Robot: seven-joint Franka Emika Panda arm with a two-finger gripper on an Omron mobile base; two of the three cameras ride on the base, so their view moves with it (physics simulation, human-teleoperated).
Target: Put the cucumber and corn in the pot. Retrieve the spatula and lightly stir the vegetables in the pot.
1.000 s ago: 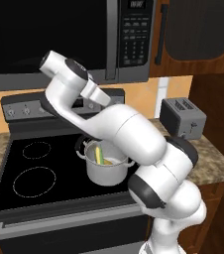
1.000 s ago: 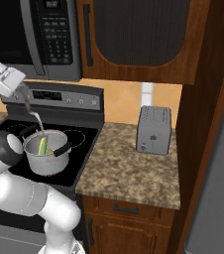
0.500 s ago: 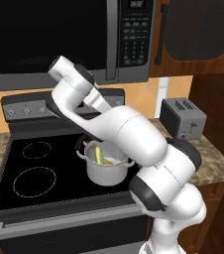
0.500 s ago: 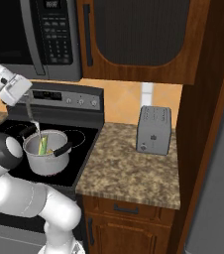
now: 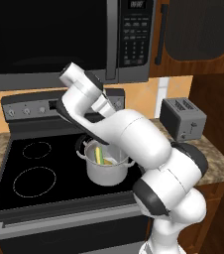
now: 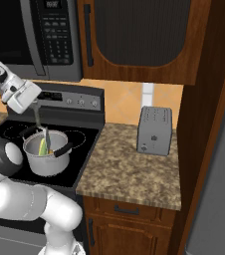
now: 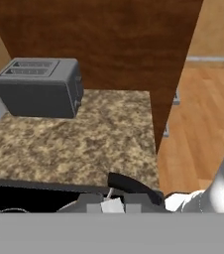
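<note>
So the pot (image 6: 46,152) sits on the stove (image 5: 29,173), over toward the bench (image 6: 134,169) side, and both veg are already in it: the cucumber (image 5: 98,155) leans on the inner wall with the corn (image 5: 108,160) beside it. The end effector (image 6: 36,105) hangs right above the pot with the spatula (image 6: 46,139) running down from it into the veg, so I'd say it's pinching the handle (the fingertips themselves are too small for me to actually see the contact). The hand camera mostly looks off at the toaster (image 7: 37,87) and the granite bench.

Handling-wise, my guess: the spatula is light and stiff, thin handle, so it'll want to twist in the fingers if the blade catches. Grip high on the handle seems right, and keep the strokes small. The pot is small and looks light enough to slide on that glass top if the blade shoves its wall. Cucumber is smooth and probably just rolls around; the corn is stubbier.
</note>
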